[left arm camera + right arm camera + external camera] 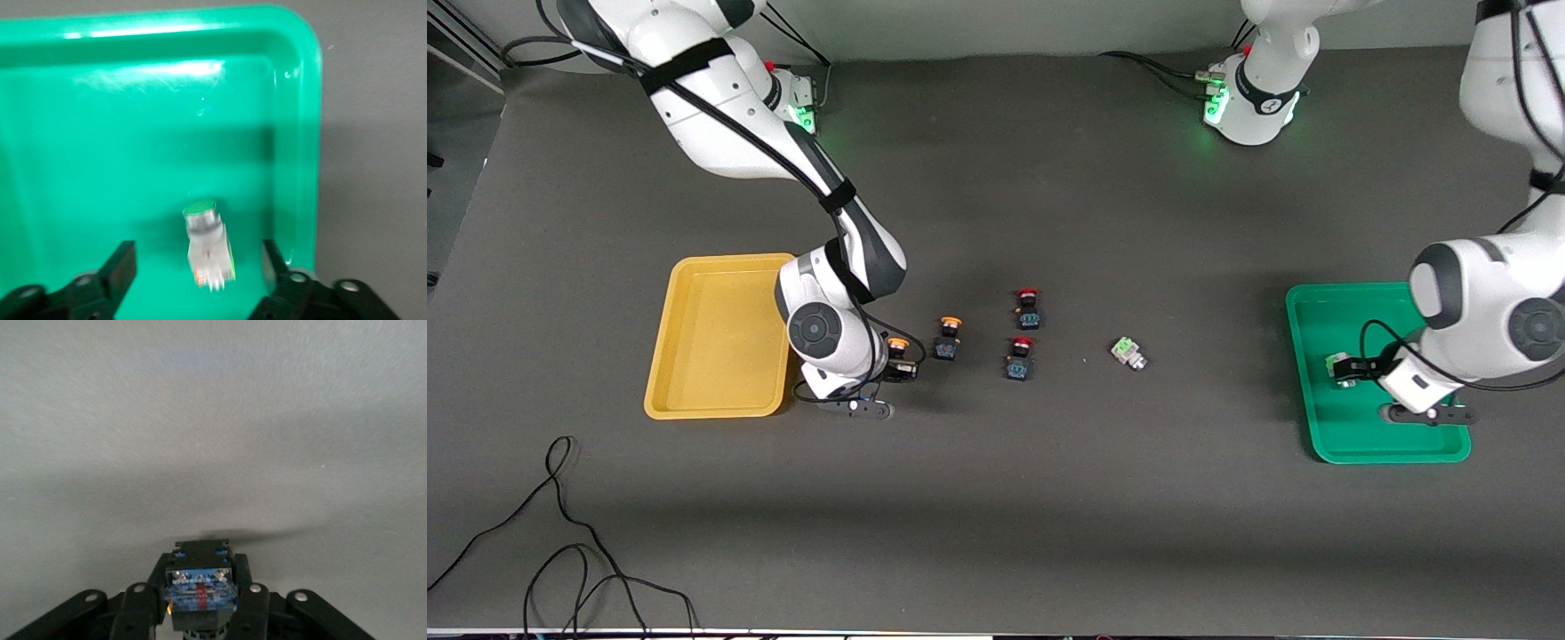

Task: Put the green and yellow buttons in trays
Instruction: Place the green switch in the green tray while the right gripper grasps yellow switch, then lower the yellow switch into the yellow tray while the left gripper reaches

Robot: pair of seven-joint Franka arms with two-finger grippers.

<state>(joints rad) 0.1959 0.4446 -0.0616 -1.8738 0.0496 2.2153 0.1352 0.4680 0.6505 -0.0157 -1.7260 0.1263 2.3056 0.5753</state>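
Note:
My right gripper [901, 363] [200, 590] is shut on a yellow-capped button [897, 345] [200, 587] with a black-blue body, just above the table beside the yellow tray [711, 338]. A second yellow button [948, 338] stands on the table close by. My left gripper [1352, 369] [198, 261] is open over the green tray [1343, 320] [133, 133]. A pale-green-capped button [1337, 368] [207, 243] lies between its fingers, untouched by them. Another green button [1129, 353] lies on the table mid-way between the trays.
Two red-capped black switches [1028, 308] [1020, 357] stand on the table between the second yellow button and the loose green one. Black cables [560, 533] lie near the front edge at the right arm's end. The yellow tray holds nothing.

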